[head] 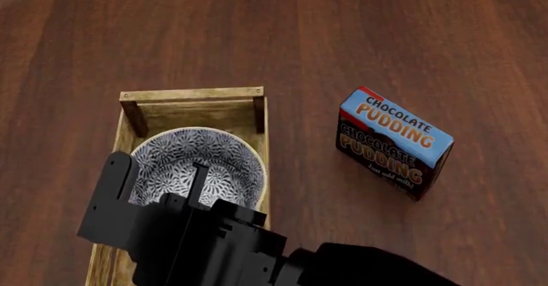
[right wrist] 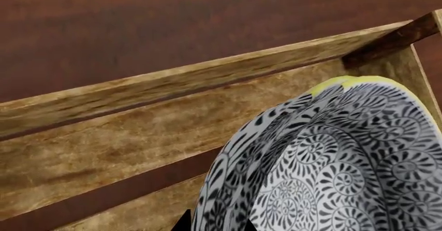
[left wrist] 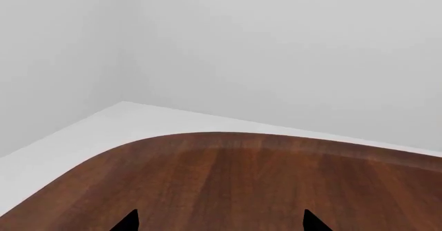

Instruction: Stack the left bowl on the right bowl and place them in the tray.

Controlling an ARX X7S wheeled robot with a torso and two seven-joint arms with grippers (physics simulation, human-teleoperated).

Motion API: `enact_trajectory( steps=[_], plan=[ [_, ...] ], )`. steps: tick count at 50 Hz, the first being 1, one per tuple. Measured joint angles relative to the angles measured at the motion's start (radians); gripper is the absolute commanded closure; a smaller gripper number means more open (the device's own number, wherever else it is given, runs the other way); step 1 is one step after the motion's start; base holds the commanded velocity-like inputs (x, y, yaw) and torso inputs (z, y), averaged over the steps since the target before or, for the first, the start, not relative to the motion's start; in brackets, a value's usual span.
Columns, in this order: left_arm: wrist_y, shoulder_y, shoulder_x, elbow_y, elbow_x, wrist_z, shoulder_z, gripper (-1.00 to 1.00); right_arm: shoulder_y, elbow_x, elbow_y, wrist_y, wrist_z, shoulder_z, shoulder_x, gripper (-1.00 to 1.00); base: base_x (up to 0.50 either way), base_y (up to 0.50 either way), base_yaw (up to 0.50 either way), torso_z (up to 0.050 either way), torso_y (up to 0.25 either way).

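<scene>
A bowl (head: 214, 154) with a black-and-white floral pattern lies inside the light wooden tray (head: 192, 95), at its far end. In the right wrist view a yellow rim (right wrist: 332, 83) shows just behind the patterned bowl (right wrist: 359, 153), like a second bowl nested with it. My right gripper (head: 156, 178) reaches over the tray's near part, and its jaws (right wrist: 214, 224) stand either side of the bowl's wall, shut on it. My left gripper (left wrist: 221, 223) is open and empty above the bare table near a rounded corner. It is out of the head view.
A chocolate pudding box (head: 392, 142) stands on the dark wooden table (head: 360, 36) right of the tray. The tray's long wall (right wrist: 138, 96) runs close beside the bowl. A white floor and wall (left wrist: 276, 60) lie beyond the table's corner.
</scene>
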Motion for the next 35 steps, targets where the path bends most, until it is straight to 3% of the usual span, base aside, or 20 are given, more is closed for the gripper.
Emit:
enact_trajectory(
  steps=[14,15,35],
  plan=[
    [0.001,0.001,-0.002,-0.001,-0.004,-0.002,-0.002,-1.0,-0.009,-0.026,0.002,-0.008,-0.017,0.001,-0.001,1.0,0.0,0.0,0.0,0.0,0.0],
    [0.001,0.001,-0.002,-0.001,-0.004,-0.002,-0.002,-1.0,-0.01,-0.028,0.002,-0.008,-0.017,0.002,-0.001,-1.0,0.0,0.0,0.0,0.0,0.0],
    [0.003,0.0,-0.003,-0.003,-0.001,-0.004,0.005,-1.0,-0.012,0.008,-0.014,-0.001,-0.004,0.006,-0.003,-1.0,0.0,0.0,0.0,0.0,0.0]
  ],
)
